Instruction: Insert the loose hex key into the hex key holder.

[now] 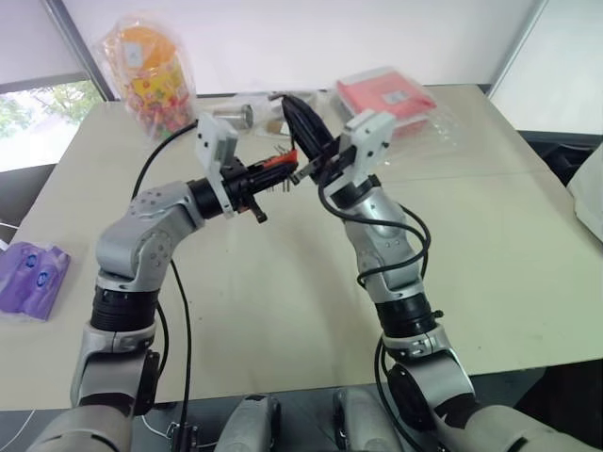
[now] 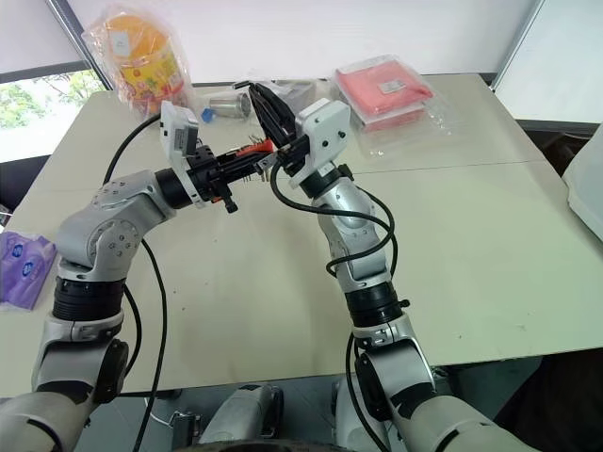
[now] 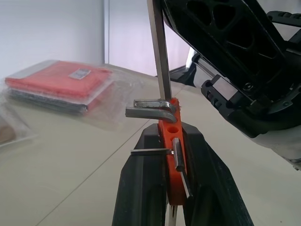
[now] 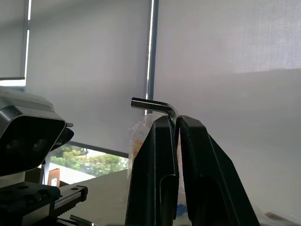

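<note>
The right gripper (image 4: 177,123) is clamping the one loose hex key (image 4: 155,104), whose shaft is touching the hex key holder (image 3: 171,150) at its 12 o'clock end. The left gripper (image 3: 171,188) is pinching this light, rigid holder, carrying four keys. The key's thin, slick steel is probably needing a grip near the bend.

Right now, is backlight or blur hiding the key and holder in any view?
Right wrist view: bright blinds backlight the right gripper, fingers silhouetted, yet the loose hex key reads crisp. Left wrist view: the hex key holder in the left gripper is sharp; the red packet behind is soft. Head views: even light, the window glares top left, and the holder is small.
</note>
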